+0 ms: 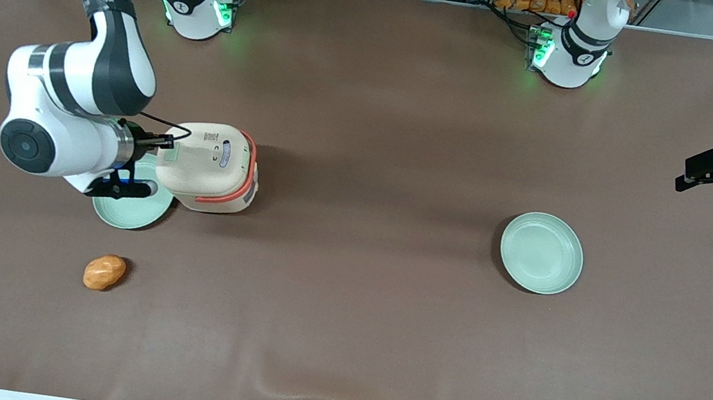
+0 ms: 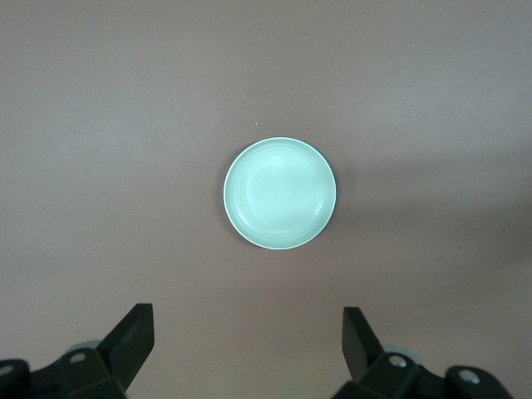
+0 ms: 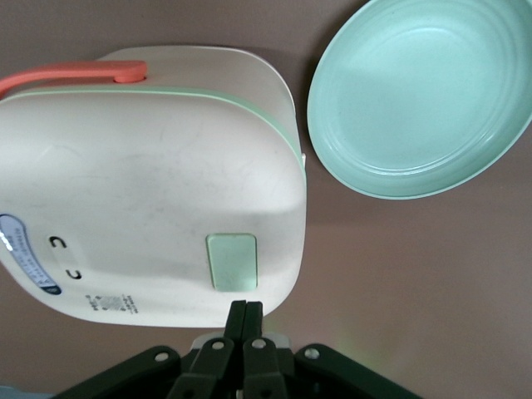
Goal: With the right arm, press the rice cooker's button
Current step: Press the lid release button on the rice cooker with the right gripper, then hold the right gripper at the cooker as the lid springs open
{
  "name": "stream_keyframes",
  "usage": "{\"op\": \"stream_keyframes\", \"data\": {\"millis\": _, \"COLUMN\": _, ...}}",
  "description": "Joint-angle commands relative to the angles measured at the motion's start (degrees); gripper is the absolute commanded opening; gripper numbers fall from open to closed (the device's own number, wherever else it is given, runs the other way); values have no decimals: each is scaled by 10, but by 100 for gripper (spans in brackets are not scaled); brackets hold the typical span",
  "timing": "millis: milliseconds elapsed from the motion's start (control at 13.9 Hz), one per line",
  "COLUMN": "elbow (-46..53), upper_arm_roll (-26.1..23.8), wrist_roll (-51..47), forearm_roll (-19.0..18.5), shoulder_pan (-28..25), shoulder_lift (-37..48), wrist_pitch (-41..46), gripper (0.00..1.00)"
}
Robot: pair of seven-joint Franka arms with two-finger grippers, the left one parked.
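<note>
The rice cooker (image 1: 211, 166) is a cream rounded-square cooker with a coral-orange handle band; it stands closed on the brown table toward the working arm's end. In the right wrist view the rice cooker (image 3: 150, 183) shows its lid and a pale green button (image 3: 232, 261). My right arm (image 1: 78, 98) reaches over the table, and its gripper (image 1: 163, 143) is at the cooker's edge. The gripper (image 3: 245, 306) is shut and empty, its tips at the lid's edge just short of the button.
A pale green plate (image 1: 131, 202) lies beside the cooker, partly under the arm; it also shows in the right wrist view (image 3: 420, 96). Another pale green plate (image 1: 541, 252) lies toward the parked arm's end. An orange bread-like lump (image 1: 104, 272) lies nearer the front camera.
</note>
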State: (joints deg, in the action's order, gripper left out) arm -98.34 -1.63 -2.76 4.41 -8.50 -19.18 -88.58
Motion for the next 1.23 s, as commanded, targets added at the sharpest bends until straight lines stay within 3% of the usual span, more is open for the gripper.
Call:
{"op": "stream_keyframes", "data": {"millis": 0, "elbow": -1, "upper_arm_roll": 0, "wrist_roll": -6, "forearm_roll": 9, "shoulder_pan": -7, "shoulder_lift": -9, "wrist_pitch": -2, "gripper": 0}}
{"op": "stream_keyframes", "data": {"millis": 1155, "elbow": 3, "upper_arm_roll": 0, "wrist_roll": 1, "forearm_roll": 8, "shoulder_pan": -8, "shoulder_lift": -39, "wrist_pitch": -48, "gripper": 0}}
